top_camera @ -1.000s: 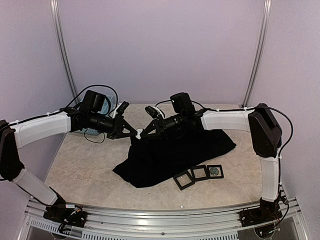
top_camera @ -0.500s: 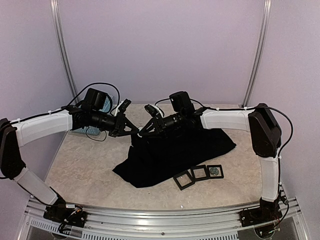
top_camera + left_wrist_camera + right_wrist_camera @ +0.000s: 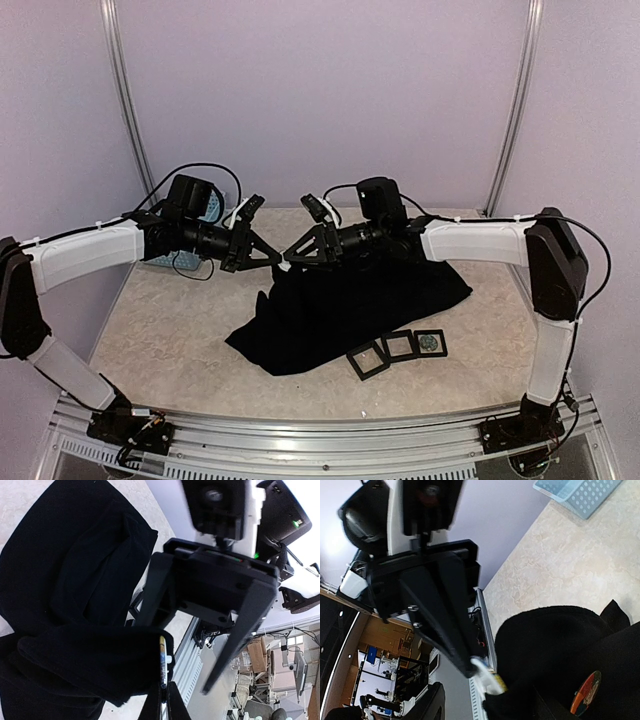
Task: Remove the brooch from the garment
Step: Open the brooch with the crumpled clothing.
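My left gripper point(image 3: 272, 259) pinches a fold of the garment point(image 3: 350, 305), lifting it mid-table so the brooch point(image 3: 585, 692) on it faces my right gripper point(image 3: 291, 258), whose jaws stand apart, empty, seemingly to take it.

Both arms reach inward over the desk point(image 3: 160, 340). Left claw point(image 3: 272, 258) and right claw point(image 3: 294, 254) point tip to tip, close together, above the raised far-left peak of the garment point(image 3: 350, 305). Three frames point(image 3: 398, 348) lie at its near edge, and a basket point(image 3: 170, 265) sits behind the left arm.
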You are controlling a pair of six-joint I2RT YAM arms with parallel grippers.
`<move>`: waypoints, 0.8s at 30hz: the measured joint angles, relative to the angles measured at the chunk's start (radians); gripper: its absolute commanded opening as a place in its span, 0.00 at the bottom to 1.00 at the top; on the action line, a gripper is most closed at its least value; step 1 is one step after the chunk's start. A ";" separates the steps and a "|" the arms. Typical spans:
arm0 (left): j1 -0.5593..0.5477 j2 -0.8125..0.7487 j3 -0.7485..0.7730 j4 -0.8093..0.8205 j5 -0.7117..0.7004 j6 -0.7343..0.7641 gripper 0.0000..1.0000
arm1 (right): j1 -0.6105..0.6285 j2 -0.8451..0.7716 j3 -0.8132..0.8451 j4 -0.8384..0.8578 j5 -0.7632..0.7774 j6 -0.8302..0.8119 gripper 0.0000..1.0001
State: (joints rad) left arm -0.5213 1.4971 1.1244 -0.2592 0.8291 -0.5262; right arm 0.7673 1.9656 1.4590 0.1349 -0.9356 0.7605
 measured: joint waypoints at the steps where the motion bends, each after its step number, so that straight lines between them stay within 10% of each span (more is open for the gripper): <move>1: 0.000 0.000 0.000 0.000 0.002 -0.001 0.00 | -0.002 -0.018 -0.012 0.019 0.002 0.002 0.57; 24: 0.011 -0.052 -0.063 0.080 0.035 -0.039 0.00 | -0.021 -0.087 -0.215 0.268 0.034 0.079 0.59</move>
State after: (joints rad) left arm -0.5098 1.4448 1.0618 -0.1795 0.8646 -0.5652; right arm 0.7460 1.8782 1.2442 0.4030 -0.9012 0.8394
